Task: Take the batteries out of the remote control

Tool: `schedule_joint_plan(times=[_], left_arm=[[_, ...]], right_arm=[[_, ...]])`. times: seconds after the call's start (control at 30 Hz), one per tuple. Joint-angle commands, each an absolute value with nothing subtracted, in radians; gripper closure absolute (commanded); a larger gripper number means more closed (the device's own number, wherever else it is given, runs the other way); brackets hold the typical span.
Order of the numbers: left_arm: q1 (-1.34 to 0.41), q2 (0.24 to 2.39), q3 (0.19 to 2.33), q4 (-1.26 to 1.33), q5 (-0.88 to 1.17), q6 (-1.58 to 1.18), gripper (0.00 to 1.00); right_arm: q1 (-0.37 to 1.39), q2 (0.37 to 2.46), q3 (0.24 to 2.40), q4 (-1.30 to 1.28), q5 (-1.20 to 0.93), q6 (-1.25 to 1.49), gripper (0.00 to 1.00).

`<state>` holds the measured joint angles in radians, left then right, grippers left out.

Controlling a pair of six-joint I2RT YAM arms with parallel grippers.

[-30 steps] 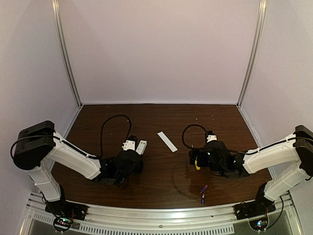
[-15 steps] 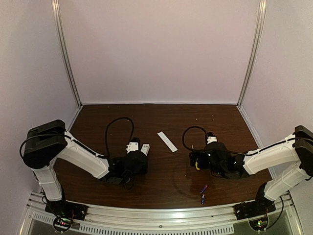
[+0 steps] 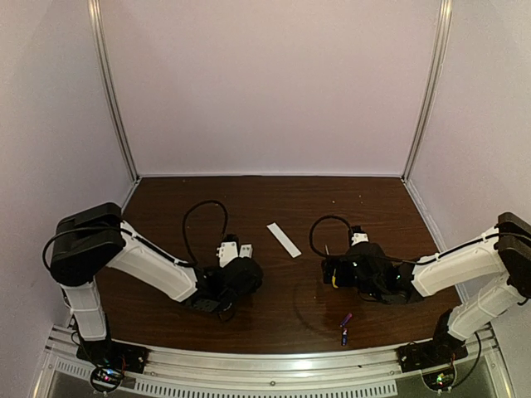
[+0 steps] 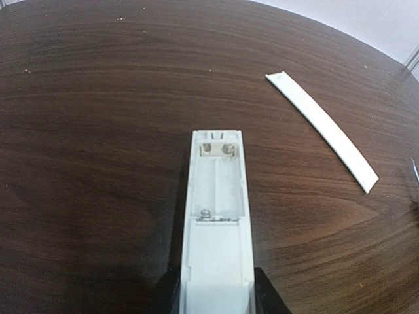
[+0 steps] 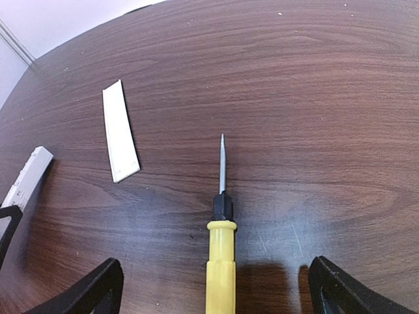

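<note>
My left gripper (image 4: 216, 297) is shut on the remote control (image 4: 217, 222), a slim white bar pointing away from me; its long battery recess is open and holds nothing. In the top view the left gripper (image 3: 241, 262) sits left of centre with the remote control (image 3: 245, 248) sticking out of it. The two purple-blue batteries (image 3: 344, 327) lie loose on the table near the front, right of centre. My right gripper (image 5: 219, 294) is open wide, its fingers (image 5: 98, 288) far apart on either side of the yellow-handled screwdriver (image 5: 221, 261), which lies on the table.
The thin flat white cover strip (image 3: 284, 240) lies on the brown table (image 3: 274, 199) between the two grippers; it also shows in the left wrist view (image 4: 324, 131) and the right wrist view (image 5: 120, 131). Walls enclose the table on three sides.
My left arm has moved to the right, towards the table's middle, with the remote control in its grip. The right arm and the batteries have hardly moved.
</note>
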<state>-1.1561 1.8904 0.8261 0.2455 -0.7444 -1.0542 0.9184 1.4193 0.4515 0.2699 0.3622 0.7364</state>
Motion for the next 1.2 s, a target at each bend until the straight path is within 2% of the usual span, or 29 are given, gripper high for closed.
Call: schedule_joint_plan(times=[0.0, 0.2, 0.4, 0.47, 0.9, 1.17], left_arm=[[-1.17, 1.913, 0.855, 0.178, -0.785, -1.105, 0.73], [-1.179, 1.916, 0.865, 0.174, -0.787, -1.099, 0.44], [-1.192, 1.908, 0.877, 0.17, -0.805, -1.058, 0.28], [-1.2, 1.899, 0.881, 0.168, -0.815, -1.041, 0.19], [-1.211, 1.706, 0.805, 0.162, -0.886, -0.871, 0.16], [-1.198, 1.54, 0.711, 0.196, -0.889, -0.64, 0.12]], right_arm=[[0.919, 1.429, 0.432, 0.284, 0.362, 0.749, 0.0], [0.92, 1.429, 0.43, 0.284, 0.359, 0.749, 0.0], [0.92, 1.413, 0.425, 0.28, 0.359, 0.746, 0.0], [0.919, 1.406, 0.425, 0.276, 0.359, 0.743, 0.0], [0.92, 1.325, 0.42, 0.241, 0.344, 0.705, 0.0], [0.951, 1.269, 0.457, 0.194, 0.311, 0.602, 0.0]])
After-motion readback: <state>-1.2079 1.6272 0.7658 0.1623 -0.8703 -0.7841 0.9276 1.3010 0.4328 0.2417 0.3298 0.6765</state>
